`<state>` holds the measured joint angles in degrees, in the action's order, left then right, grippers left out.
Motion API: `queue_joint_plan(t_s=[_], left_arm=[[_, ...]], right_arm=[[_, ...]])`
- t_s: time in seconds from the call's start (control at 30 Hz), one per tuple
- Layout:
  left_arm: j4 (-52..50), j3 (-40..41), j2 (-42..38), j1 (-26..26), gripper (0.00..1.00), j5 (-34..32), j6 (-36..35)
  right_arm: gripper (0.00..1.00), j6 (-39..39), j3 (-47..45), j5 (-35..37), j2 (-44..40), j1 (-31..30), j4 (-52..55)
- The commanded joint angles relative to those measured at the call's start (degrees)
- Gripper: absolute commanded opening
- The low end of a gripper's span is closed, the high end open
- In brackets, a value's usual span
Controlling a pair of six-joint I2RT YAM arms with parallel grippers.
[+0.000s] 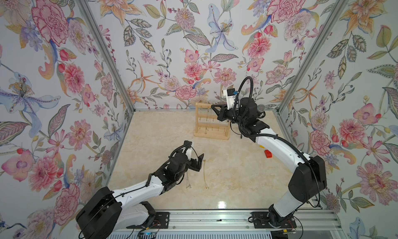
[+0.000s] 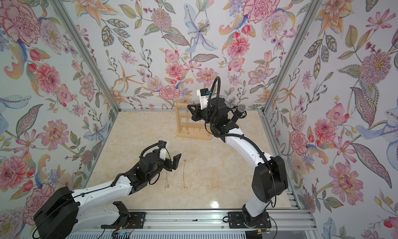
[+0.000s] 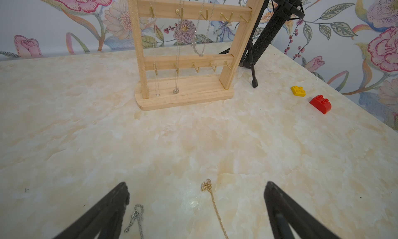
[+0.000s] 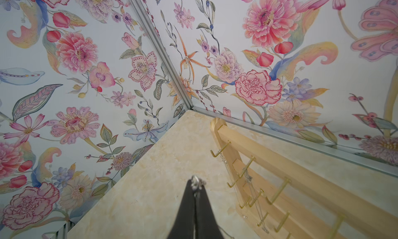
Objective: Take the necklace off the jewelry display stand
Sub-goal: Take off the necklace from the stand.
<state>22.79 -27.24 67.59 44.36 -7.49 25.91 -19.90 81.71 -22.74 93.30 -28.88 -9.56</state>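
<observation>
My right hand [image 1: 213, 108] is up at the top bar of the jewelry display stand [image 1: 212, 134], which stands at the back of the tabletop [image 1: 159, 136], close to the rear wall. In both top views I see only that this hand is pressed shut at the stand's upper right end. What it grips is too fine to make out there.

The right wrist view settles it. The fingers [image 4: 187, 205] are clamped on the necklace [image 4: 196, 182], a silver one, with its ring clasp poking out at the tips and the chain running back between them. The top bar's gold pegs [image 4: 240, 174] lie just beside the tips. I cannot tell whether the chain is clear of its peg.

My left hand [image 1: 200, 162] hovers low over the middle of the tabletop, jaws spread wide and holding nothing. Its wrist view shows a gold chain [image 3: 215, 205] lying between the fingertips and a silver chain [image 3: 135, 218] just beside one of them. Both top views show these as two thin lines next to that hand.

The left wrist view shows the stand from the front. Two pendant necklaces [image 3: 176, 91] hang down to its base, and a beaded strand [image 3: 198, 50] hangs higher up. That view also shows a black microphone [image 3: 267, 33] on its tripod beside the stand, with a yellow brick [image 3: 298, 91] and a red brick [image 3: 321, 103] nearby. In a top view the red brick [image 1: 268, 154] shows beside the right arm, and the yellow one is nearly hidden under it.
</observation>
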Motion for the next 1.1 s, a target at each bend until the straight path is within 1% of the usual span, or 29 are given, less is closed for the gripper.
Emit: queue_joint_plan(t_s=[0.0, 0.33, 0.7, 1.07], left_arm=[[0.85, 0.12, -1.22, -0.40, 0.99, -0.25, -0.51], [4.11, 2.70, -3.71, -0.41, 0.99, -0.71, -0.16], [14.52, 10.13, -8.88, -0.46, 0.99, -0.86, 0.84], [22.13, 13.04, -7.83, -0.42, 0.99, 1.04, 1.07]], right_arm=[[0.00, 1.18, -2.23, 0.42, -3.71, -0.49, 1.31], [0.00, 1.46, -10.77, -0.44, -15.61, -0.32, 3.40], [0.00, 1.57, -17.99, -4.60, -28.09, 1.44, 9.31], [0.00, 1.88, -23.78, -10.81, -37.09, 2.88, 14.25]])
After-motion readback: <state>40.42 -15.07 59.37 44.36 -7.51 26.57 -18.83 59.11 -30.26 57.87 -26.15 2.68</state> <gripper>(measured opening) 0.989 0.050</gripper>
